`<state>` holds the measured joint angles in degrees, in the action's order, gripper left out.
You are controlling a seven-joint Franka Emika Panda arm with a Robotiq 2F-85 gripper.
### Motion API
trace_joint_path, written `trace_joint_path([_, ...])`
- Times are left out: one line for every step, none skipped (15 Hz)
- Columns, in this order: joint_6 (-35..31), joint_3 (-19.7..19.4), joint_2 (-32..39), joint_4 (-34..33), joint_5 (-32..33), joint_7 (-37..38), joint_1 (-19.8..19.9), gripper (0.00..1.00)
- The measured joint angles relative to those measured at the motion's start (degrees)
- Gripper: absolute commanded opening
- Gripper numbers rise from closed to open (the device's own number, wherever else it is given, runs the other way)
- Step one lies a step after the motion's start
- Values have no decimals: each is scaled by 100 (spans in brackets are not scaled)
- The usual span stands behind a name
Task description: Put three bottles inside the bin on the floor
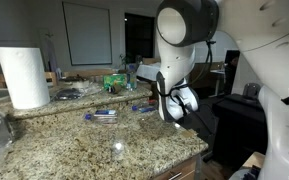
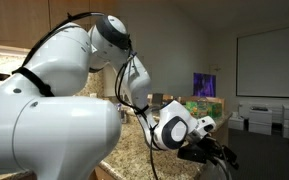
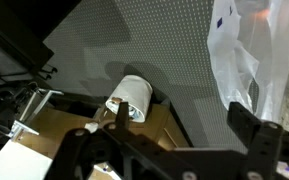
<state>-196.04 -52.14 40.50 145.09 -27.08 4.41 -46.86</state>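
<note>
The arm was out over the edge, and the pincer (image 1: 180, 108) hung just beyond the speckled tabletop (image 1: 74, 148), above the floor. In the wrist view its fingers (image 3: 252, 135) stood spread wide with nothing between them: the pincer (image 3: 172, 140) was empty! Below it lay grey carpet (image 3: 134, 40), a white roll (image 3: 132, 97) on its side, and at the right edge a clear plastic bag (image 3: 239, 50).

Back on the tabletop, a clear bottle (image 1: 102, 115) with blue on it lay on its side near the middle, and a second bottle (image 1: 144, 107) lay at the far end, well away from the pincer. The tall paper-towel roll (image 1: 24, 76) stood upright at the far end, apart from both. A green packet (image 1: 114, 82) sat behind them.

In an exterior view the pincer (image 2: 212, 152) showed dark past the white wrist, off the stone tabletop (image 2: 134, 150).
</note>
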Motion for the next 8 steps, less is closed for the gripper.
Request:
trace_joint_path([231,-37,-74,-8,0,0,8,100])
trace_joint_path([561,-113,-200,-44,25,0,-2,100])
trace_joint_path([942,-230,-371,-110,103,1,-24,100])
trace_joint_path([1345,-396,-568,-206,242,10,-72,100])
trace_joint_path([1788,-585,-785,-338,455,28,-124,100])
trace_joint_path([2259,-760,-1027,-501,726,63,-157,100])
trace_joint_path([2723,-873,-1272,-682,1007,112,-155,100])
trace_joint_path([3193,-922,-1523,-878,1299,188,-132,100])
